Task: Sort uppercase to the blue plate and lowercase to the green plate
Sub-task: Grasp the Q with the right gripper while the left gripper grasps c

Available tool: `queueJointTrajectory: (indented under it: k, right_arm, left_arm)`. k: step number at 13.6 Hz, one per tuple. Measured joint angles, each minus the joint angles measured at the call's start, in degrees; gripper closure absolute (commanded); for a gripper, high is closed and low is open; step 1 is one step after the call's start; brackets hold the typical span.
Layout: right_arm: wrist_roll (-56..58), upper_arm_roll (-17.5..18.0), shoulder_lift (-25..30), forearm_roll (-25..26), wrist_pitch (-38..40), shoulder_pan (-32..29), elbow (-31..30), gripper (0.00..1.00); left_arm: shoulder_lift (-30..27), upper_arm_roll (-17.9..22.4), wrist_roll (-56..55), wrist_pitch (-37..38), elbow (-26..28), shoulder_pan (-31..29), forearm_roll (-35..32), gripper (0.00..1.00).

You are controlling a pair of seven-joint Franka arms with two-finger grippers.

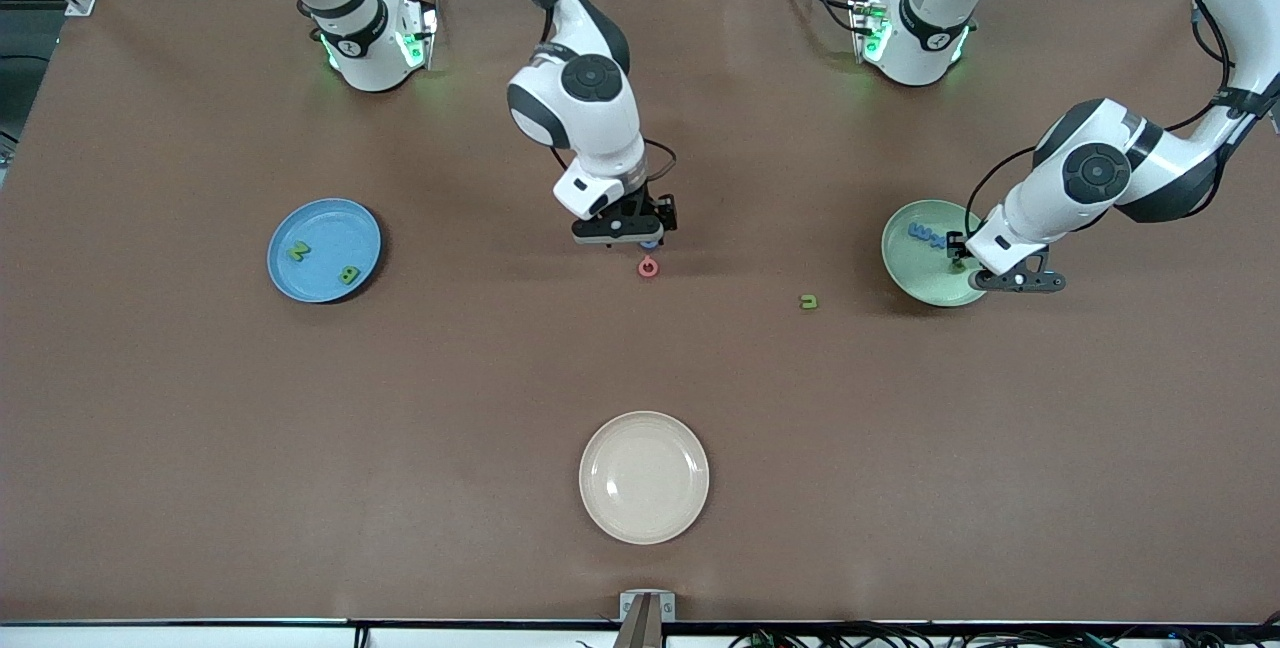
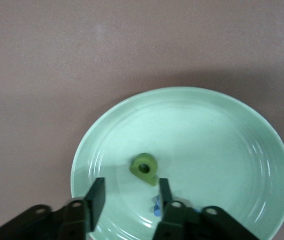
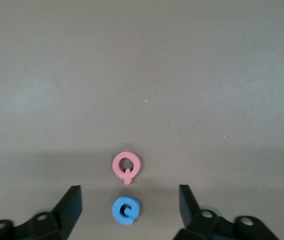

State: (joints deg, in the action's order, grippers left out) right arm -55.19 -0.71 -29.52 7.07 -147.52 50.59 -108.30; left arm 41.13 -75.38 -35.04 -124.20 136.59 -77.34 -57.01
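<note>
The blue plate near the right arm's end holds a green N and a green B. My right gripper is open, well above the blue G, which lies on the table below its fingers. The pink Q lies on the table just nearer the front camera. A green u lies alone on the table. My left gripper is open over the green plate. The plate holds a blue m, a blue t and a green p, which lies free.
A cream plate sits near the table's front edge, in the middle. The brown table stretches between the plates.
</note>
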Motion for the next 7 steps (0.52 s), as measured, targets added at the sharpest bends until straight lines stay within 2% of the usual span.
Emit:
queueJointTrajectory:
  k: [2, 5, 7]
  right_arm:
    - [-0.67, -0.05, -2.16, 2.34, -0.08, 0.08, 0.90, 0.25]
    - [-1.83, -0.15, -3.82, 3.01, -0.12, 0.09, 1.86, 0.25]
    - [-3.42, -0.16, -4.92, 3.15, -0.12, 0.12, 3.05, 0.25]
  left_arm:
    - [0.00, -0.09, -0.01, -0.30, -0.01, 0.00, 0.00, 0.01]
    - [0.01, -2.24, -2.68, -0.86, -0.06, 0.68, 0.00, 0.01]
    - [0.02, -3.21, -8.38, -1.06, -0.48, 3.90, 0.00, 0.01]
